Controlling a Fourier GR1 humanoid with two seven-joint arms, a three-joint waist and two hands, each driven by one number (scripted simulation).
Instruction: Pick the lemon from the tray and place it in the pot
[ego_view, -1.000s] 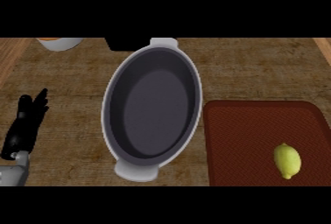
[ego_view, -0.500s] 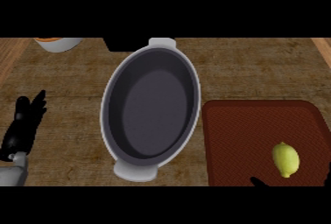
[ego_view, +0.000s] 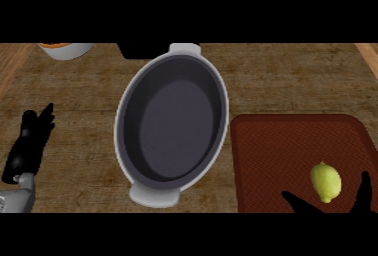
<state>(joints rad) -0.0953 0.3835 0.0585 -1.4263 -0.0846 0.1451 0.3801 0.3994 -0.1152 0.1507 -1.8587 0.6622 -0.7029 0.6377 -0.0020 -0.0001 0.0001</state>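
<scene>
While the right hand (ego_view: 353, 200) shows only dark spread fingers at the near edge, flanking the lemon (ego_view: 325, 181) on the brown tray (ego_view: 295, 145), the left hand (ego_view: 29, 145) rests open (fingers straight) left of the grey pot (ego_view: 171, 125) on the wooden counter (ego_view: 295, 80).

A yellow lemon (ego_view: 325, 182) lay on the dark red tray (ego_view: 280, 150) toward its lower right part. The right hand (ego_view: 306, 205) showed at the lower edge, fingers spread, one fingertip on each side of the lemon, not closed on it. Left of the tray sat an oval grey pot (ego_view: 172, 124). The left hand (ego_view: 29, 142) rested open at the left edge, fingers up.
</scene>
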